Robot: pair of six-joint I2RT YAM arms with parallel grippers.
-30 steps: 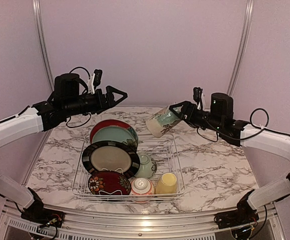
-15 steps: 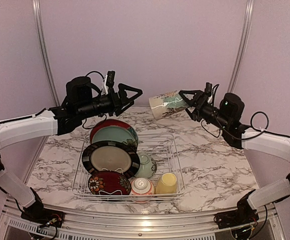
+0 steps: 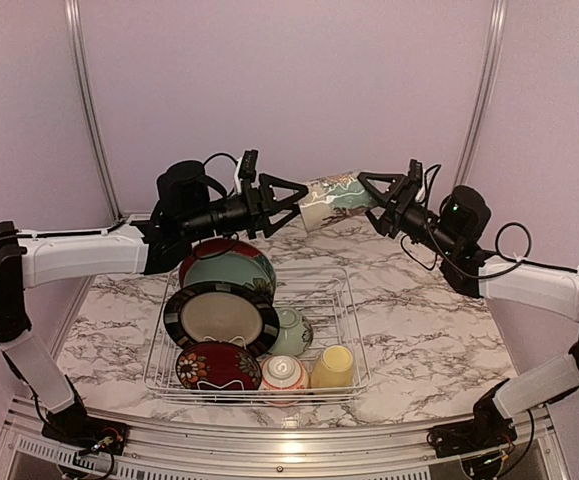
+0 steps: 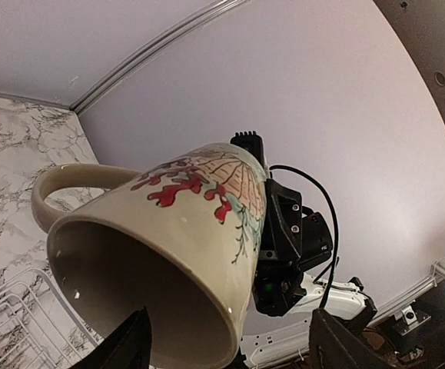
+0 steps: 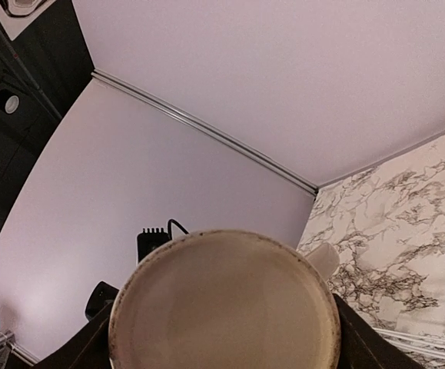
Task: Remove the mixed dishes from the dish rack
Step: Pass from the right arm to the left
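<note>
- Now the tall cup (image 3: 331, 196) lies on its side in the air over the far edge of the table (image 3: 419, 320), above and just beyond the far side of the rack (image 3: 354, 300), touching nothing in it.
- Right gripper (image 3: 367, 200) pinches the cup's base end. From its own wrist the base (image 5: 222, 307) fills the space between the jaws.
- Left gripper (image 3: 294, 203) faces it, jaws spread around the mouth end. In its wrist view one finger (image 4: 130, 342) sits by the rim and the other stands off with a gap, so I judge that no grip is made yet.
- Step in hand, as I read it: pass the cup from right to left.
- To do it well, centre the left jaws across the mouth, leave the handle (image 4: 68, 184) outside the pads, and close on the wall rather than the lip alone.
- Right should let go only once left is pressed on firmly. A glazed cup held by its mouth can tip or slip.
- Make the swap high, so a slip does not land on the plates (image 3: 224, 318) below.
</note>
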